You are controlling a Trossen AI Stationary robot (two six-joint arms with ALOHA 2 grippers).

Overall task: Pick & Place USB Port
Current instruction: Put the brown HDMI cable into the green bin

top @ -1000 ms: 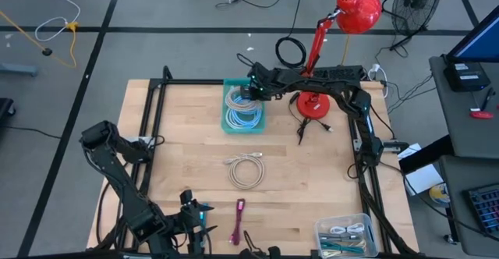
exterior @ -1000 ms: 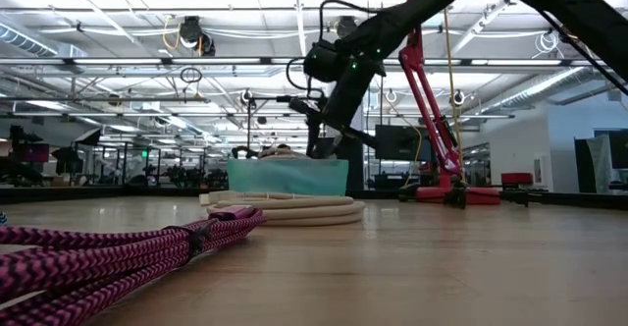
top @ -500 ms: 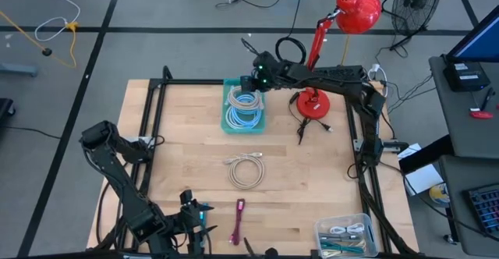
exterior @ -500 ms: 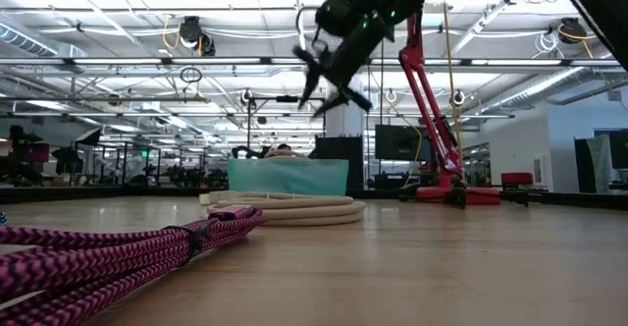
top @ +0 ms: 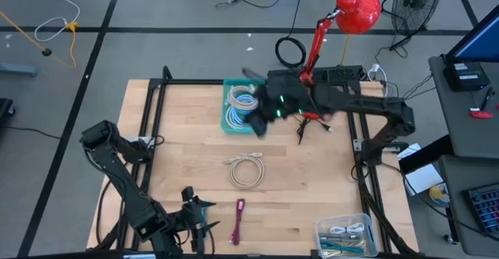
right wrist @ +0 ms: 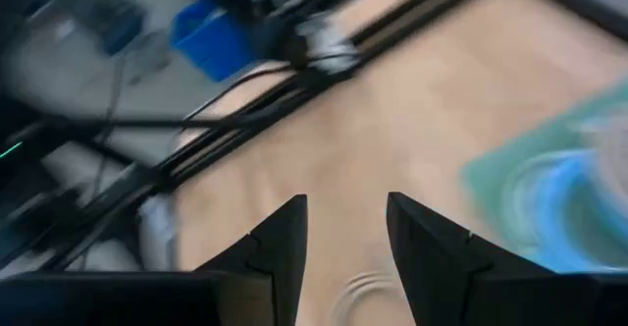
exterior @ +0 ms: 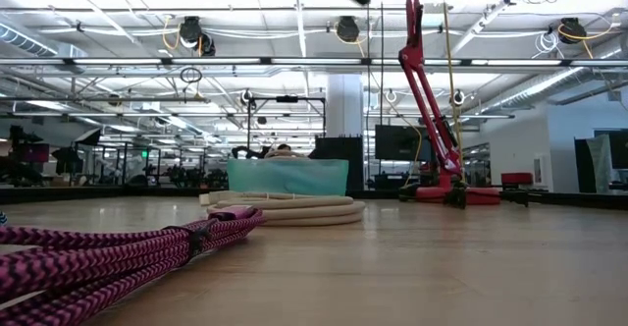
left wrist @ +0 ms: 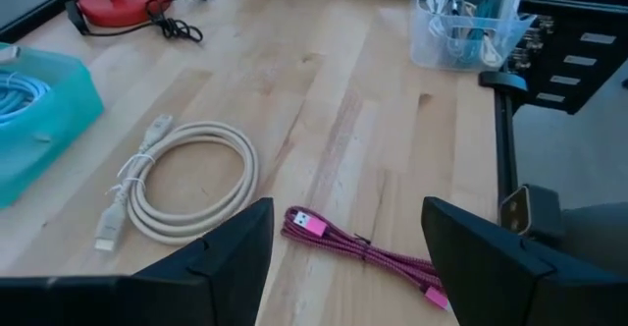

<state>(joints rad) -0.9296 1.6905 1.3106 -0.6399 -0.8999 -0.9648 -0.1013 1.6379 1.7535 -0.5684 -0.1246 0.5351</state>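
Observation:
A pink braided USB cable (top: 237, 221) lies on the wooden table near its front edge, and also shows in the left wrist view (left wrist: 368, 250). My left gripper (left wrist: 348, 267) hovers open just left of it (top: 201, 223), with nothing between its fingers. A coiled white USB cable (top: 245, 170) lies flat at mid-table. A teal bin (top: 231, 120) at the back holds coiled blue and white cables. My right gripper (top: 256, 124) is high in the air, over the bin's near right corner. It is open and empty (right wrist: 348, 257).
A red desk lamp stands on its round base (top: 313, 105) at the back right, its plug cord trailing on the wood. A clear tub (top: 348, 236) with several cables stands at the near right corner. A black frame (top: 156, 126) runs round the table.
My right gripper has risen from the teal bin, out of the top of the low view. It has swung toward the table's near edge and rolled as it went. The cables in the bin stay where they were. The left arm has kept still.

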